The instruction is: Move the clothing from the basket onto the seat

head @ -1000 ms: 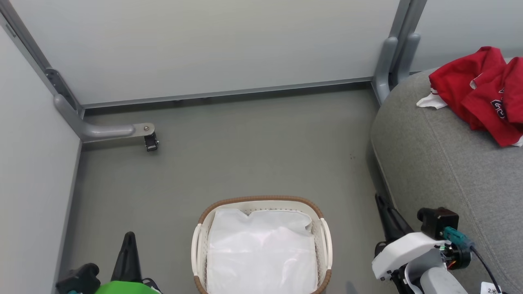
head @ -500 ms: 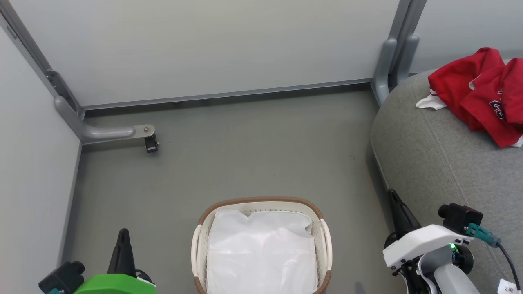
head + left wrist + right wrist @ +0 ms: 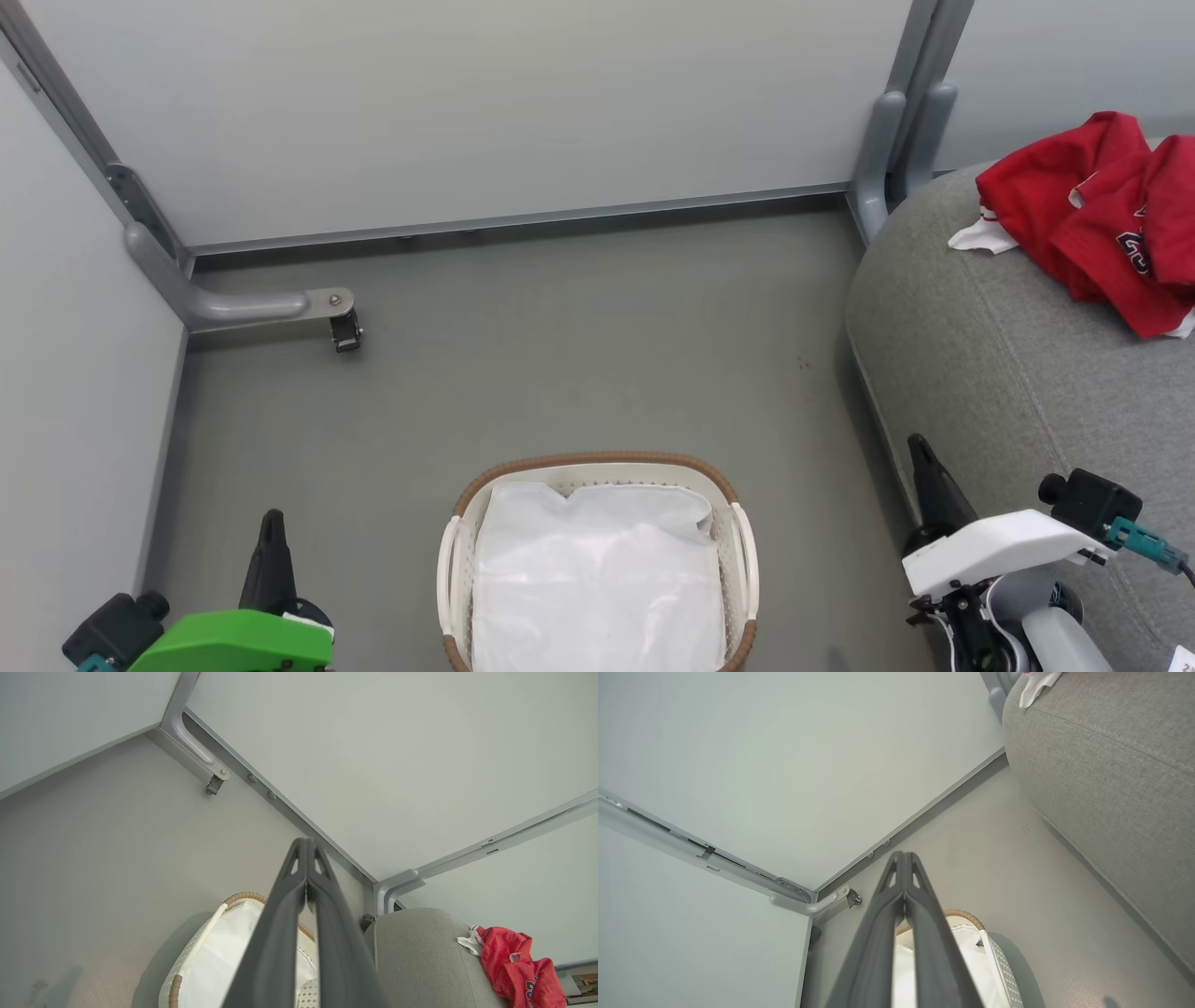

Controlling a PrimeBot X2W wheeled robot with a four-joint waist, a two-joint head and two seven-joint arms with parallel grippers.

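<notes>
While both pairs of fingers were pressed together on nothing, the left gripper (image 3: 272, 532) and the right gripper (image 3: 924, 462) hung low at either side of the basket (image 3: 597, 460). It sat between them and held its white liner (image 3: 597, 579), with no red visible in it. Just beside the right gripper, on its outer side, rose the seat (image 3: 990, 373). Well ahead of that gripper, on the cushion's far part, lay the clothing (image 3: 1092, 215) in a red heap. By that look the move seemed still undone, with the clothing left to lift.
</notes>
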